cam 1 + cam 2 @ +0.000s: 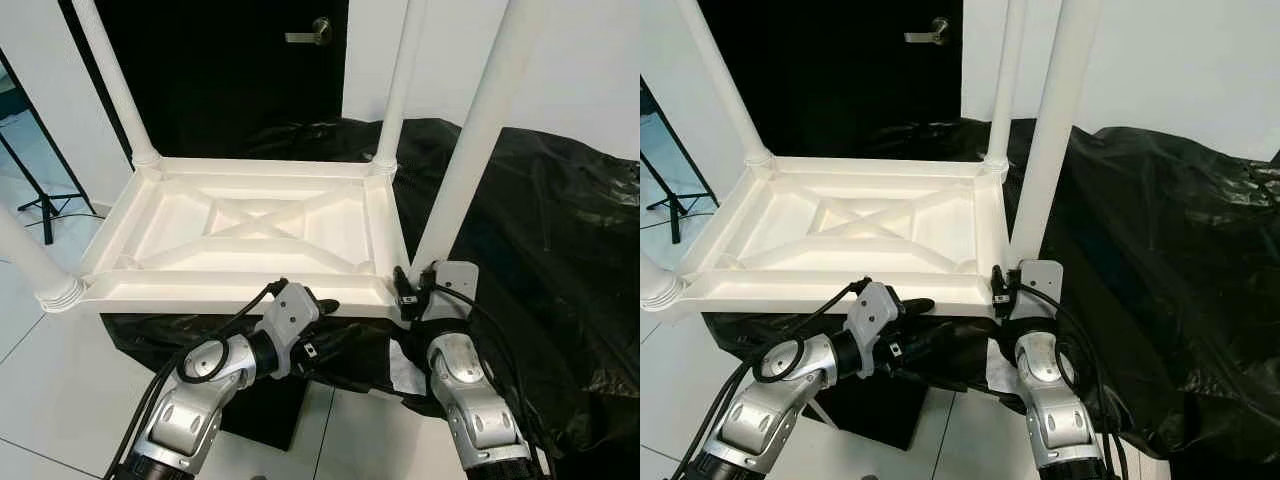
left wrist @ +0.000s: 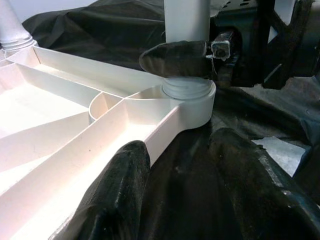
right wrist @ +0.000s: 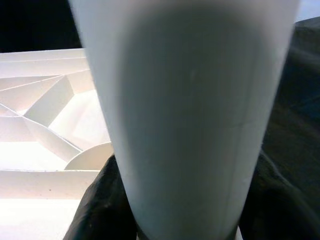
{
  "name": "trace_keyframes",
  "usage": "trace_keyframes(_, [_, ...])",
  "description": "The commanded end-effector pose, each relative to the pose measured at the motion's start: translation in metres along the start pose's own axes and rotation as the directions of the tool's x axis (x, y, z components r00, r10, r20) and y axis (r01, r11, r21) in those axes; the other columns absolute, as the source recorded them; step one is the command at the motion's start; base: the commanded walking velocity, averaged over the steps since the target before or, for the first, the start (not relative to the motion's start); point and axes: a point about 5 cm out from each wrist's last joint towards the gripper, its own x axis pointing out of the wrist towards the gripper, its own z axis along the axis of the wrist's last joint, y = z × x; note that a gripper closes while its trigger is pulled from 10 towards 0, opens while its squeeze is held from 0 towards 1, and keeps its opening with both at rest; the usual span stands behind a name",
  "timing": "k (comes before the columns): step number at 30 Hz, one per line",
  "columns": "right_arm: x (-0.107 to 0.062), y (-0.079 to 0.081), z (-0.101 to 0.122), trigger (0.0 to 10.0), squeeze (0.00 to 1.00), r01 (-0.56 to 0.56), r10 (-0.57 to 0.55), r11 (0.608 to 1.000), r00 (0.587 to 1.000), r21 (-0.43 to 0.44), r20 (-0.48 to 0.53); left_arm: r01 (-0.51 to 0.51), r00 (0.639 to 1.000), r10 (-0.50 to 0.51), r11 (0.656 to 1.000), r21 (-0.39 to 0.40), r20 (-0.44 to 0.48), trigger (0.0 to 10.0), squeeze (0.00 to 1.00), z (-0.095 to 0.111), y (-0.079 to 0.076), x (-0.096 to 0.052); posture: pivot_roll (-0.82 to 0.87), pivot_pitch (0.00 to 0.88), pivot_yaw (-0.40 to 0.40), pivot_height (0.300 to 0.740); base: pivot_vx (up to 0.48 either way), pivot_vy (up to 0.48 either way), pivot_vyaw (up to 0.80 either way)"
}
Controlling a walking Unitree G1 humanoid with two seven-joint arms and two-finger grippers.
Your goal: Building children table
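1. The white plastic children's table point(image 1: 250, 230) lies upside down on a black sheet point(image 1: 560, 250), its ribbed underside with an X-brace facing up.
2. Four white legs stand up from its corner sockets; the near-right leg point(image 1: 470, 150) rises beside the right arm.
3. The right gripper point(image 2: 175, 59) is clenched around that leg just above its socket.
4. The left gripper point(image 2: 180, 200) is released, its fingers just in front of the table's near rim beside the same corner.
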Motion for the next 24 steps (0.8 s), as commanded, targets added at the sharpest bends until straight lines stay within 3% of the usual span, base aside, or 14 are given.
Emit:
trace_keyframes(1, [-0.001, -0.006, -0.007, 10.0, 1.00, 0.027, -0.027, 1.000, 0.999, -0.012, -0.034, -0.013, 1.000, 0.013, 1.000, 0.003, 0.001, 10.0, 0.00, 0.002, 0.001, -0.001, 0.01, 0.000, -0.036, 0.740, 0.000, 0.000, 0.00])
trace_keyframes(6, [-0.002, -0.006, -0.005, 10.0, 1.00, -0.024, 0.024, 1.000, 1.000, -0.007, -0.020, -0.043, 0.999, 0.043, 0.999, 0.021, -0.003, 10.0, 0.00, 0.004, 0.009, -0.006, 0.01, 0.000, -0.032, 0.740, 0.000, 0.000, 0.00])
trace_keyframes(12, [-0.013, -0.010, -0.002, 10.0, 1.00, -0.121, 0.121, 0.993, 0.993, -0.001, 0.011, -0.101, 0.994, 0.104, 0.992, 0.079, -0.028, 10.0, 0.00, 0.007, 0.032, -0.022, 0.01, 0.000, -0.031, 0.740, 0.000, 0.000, 0.00])
trace_keyframes(13, [-0.022, -0.014, 0.002, 10.0, 0.00, -0.164, 0.164, 0.986, 0.986, 0.009, 0.034, -0.119, 0.990, 0.127, 0.986, 0.118, -0.063, 10.0, 0.00, 0.005, 0.043, -0.032, 0.01, 0.000, -0.033, 0.740, 0.000, 0.000, 0.00])
trace_keyframes(18, [-0.025, -0.015, 0.003, 10.0, 0.00, -0.182, 0.181, 0.983, 0.983, 0.007, 0.041, -0.121, 0.988, 0.132, 0.984, 0.132, -0.077, 10.0, 0.00, 0.004, 0.047, -0.036, 0.01, 0.000, -0.032, 0.740, 0.000, 0.000, 0.00])
trace_keyframes(24, [-0.043, -0.024, 0.009, 10.0, 0.00, -0.263, 0.262, 0.965, 0.963, 0.007, 0.065, -0.083, 0.974, 0.126, 0.971, 0.222, -0.189, 10.0, 0.00, -0.007, 0.063, -0.053, -0.01, 0.000, -0.018, 0.740, 0.000, 0.000, 0.00])
